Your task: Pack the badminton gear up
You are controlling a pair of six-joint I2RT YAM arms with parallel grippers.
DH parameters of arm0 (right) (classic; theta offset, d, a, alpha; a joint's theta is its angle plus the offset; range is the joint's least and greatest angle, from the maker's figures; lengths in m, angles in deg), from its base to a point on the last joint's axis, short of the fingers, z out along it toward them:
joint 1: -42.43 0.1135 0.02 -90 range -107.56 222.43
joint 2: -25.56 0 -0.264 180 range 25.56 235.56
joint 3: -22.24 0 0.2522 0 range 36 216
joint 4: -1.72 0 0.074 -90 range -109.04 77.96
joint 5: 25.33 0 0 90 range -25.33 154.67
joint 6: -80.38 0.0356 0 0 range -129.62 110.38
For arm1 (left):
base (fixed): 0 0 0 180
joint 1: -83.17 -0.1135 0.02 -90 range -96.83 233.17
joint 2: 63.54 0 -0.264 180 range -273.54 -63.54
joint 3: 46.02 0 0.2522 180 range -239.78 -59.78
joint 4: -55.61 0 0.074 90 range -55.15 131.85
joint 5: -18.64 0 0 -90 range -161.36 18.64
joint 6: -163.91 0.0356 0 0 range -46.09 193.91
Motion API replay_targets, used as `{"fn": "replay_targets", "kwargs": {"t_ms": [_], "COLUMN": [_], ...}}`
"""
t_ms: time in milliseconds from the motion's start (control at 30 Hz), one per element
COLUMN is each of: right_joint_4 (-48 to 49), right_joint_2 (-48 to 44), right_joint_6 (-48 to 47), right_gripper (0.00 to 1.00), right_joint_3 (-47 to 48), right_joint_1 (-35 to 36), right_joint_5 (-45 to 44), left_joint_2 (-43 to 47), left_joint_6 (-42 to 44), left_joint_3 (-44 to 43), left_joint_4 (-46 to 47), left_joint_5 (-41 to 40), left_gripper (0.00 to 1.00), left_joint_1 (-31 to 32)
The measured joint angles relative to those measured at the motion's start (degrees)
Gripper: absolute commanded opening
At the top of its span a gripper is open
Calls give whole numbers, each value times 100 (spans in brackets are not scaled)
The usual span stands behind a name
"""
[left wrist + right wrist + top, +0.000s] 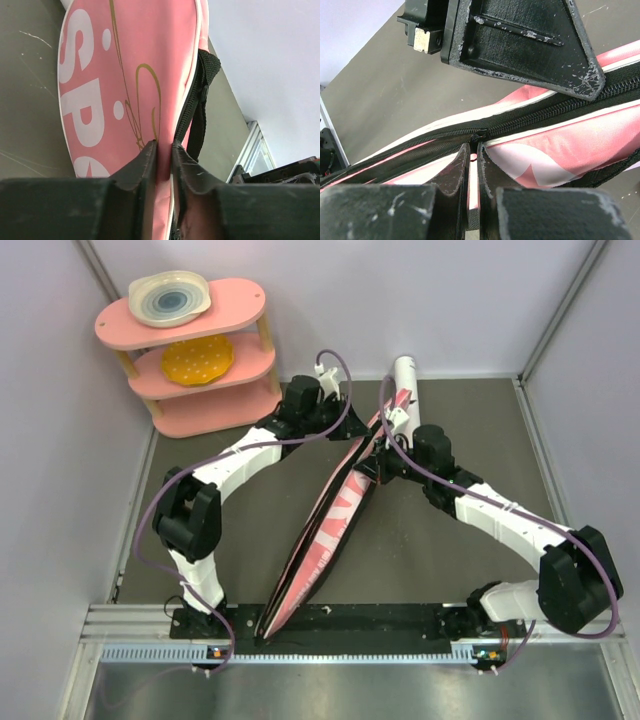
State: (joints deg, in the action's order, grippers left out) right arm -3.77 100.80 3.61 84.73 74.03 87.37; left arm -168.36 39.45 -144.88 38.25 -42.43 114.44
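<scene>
Left pincer (pixel 164 147) pinching racket bag (pixel 100 75) edge, beside zipper (pixel 187 115). Bag stands on edge on desk (pixel 500 430), diagonal from near rail to far centre, between both arms. Right pincer (pixel 474 150) pressed together on bag's zipper at slider (pixel 480 134).

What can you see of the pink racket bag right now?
The pink racket bag is long and made of fabric, with white lettering, white piping, a black zipper and a black webbing strap. It stands on edge, diagonally across the table. The zipper is partly closed. The left gripper and right gripper each pinch its upper edge.
</scene>
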Motion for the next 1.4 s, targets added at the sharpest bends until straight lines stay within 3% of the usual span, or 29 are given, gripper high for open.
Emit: {"fn": "replay_targets", "kwargs": {"t_ms": [100,533,833,1400], "right_joint_4": [-42,-319,-343,-627], "right_joint_2": [0,0,157,516], "right_joint_6": [0,-190,-205,-212], "right_gripper": [0,0,0,0], "right_joint_3": [0,72,188,210], "right_joint_1": [0,603,1130,2732], "right_joint_5": [0,-258,-509,-789], "left_joint_2": [-66,-98,-101,-857], "left_joint_6": [-17,166,269,420], "left_joint_3": [-15,-317,-409,-1399], "left_joint_4": [83,-310,-404,-448], "left_joint_5": [136,-131,-57,17], "left_gripper": [0,0,0,0], "left_joint_1": [0,-44,-439,-675]}}
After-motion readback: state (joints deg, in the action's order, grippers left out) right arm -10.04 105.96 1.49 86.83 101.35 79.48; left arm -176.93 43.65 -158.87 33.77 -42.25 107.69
